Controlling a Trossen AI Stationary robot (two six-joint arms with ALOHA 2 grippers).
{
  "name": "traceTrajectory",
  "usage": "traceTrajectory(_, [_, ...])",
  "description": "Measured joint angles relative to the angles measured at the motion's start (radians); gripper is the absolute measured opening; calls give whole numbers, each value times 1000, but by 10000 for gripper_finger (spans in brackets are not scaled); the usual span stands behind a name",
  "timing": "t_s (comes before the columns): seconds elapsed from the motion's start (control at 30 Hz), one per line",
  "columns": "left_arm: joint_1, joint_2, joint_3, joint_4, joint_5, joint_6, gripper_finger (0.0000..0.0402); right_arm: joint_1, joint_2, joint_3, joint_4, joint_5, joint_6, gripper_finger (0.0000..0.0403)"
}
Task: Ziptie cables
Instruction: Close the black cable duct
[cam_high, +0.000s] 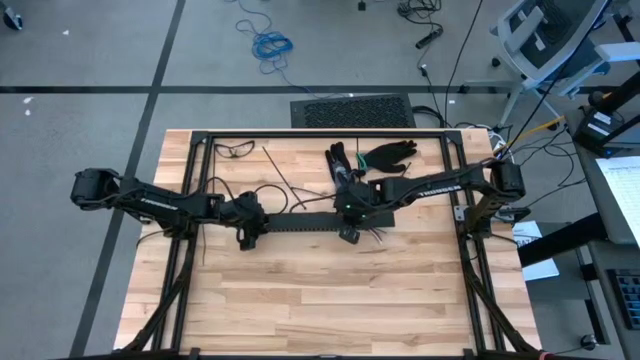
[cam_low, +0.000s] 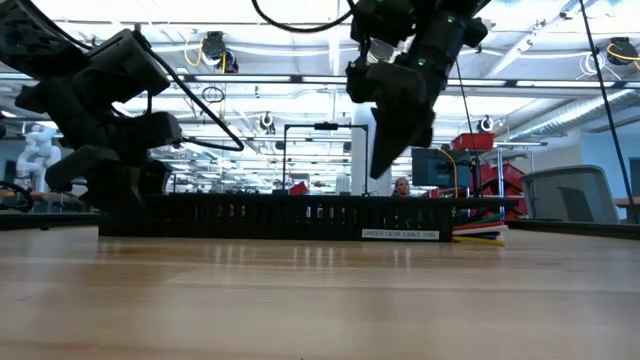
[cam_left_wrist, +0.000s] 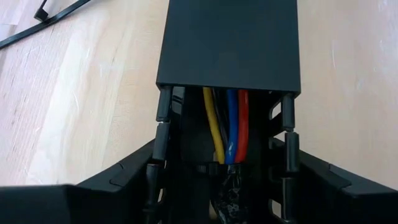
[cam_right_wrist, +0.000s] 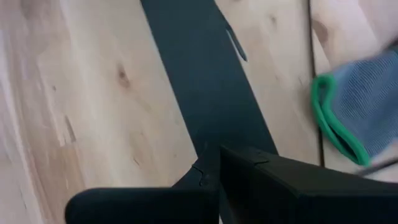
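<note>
**Both arms at the slotted rail, cables inside it**

The left arm reaches in from the table's left edge, stretched nearly level, and its left gripper (cam_high: 248, 222) sits at the left end of the long black rail (cam_high: 300, 222) that lies across the middle of the table (cam_high: 300, 300). In the left wrist view its fingers (cam_left_wrist: 124, 180) stand spread on either side of the rail's open end, up against the rail walls. The cables (cam_left_wrist: 227, 127) — yellow, blue and red strands visible there — run inside the rail channel under its black lid (cam_left_wrist: 229, 43). Their far ends poke out past the rail's right end, seen low over the wood in the low view (cam_low: 478, 232).

The right arm comes in from the right edge, and the right gripper (cam_high: 349, 205) hangs above the rail's right half, pointing down with its fingers pressed together and empty. It is clear of the rail in the low view (cam_low: 385, 150).

Zipties (cam_high: 285, 185) lie loose on the wood behind the rail. A pair of gloves (cam_high: 385, 155) rests near the back edge. The front half of the table is bare wood, bounded by the black frame (cam_high: 190, 180) at the sides.
</note>
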Motion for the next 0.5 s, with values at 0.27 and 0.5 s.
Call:
traceTrajectory(0.27, [0, 0, 0, 5, 2, 1, 271, -2, 25, 0, -20, 8, 12, 0])
traceTrajectory(0.5, [0, 0, 0, 6, 6, 1, 271, -2, 104, 6, 31, 1, -2, 0])
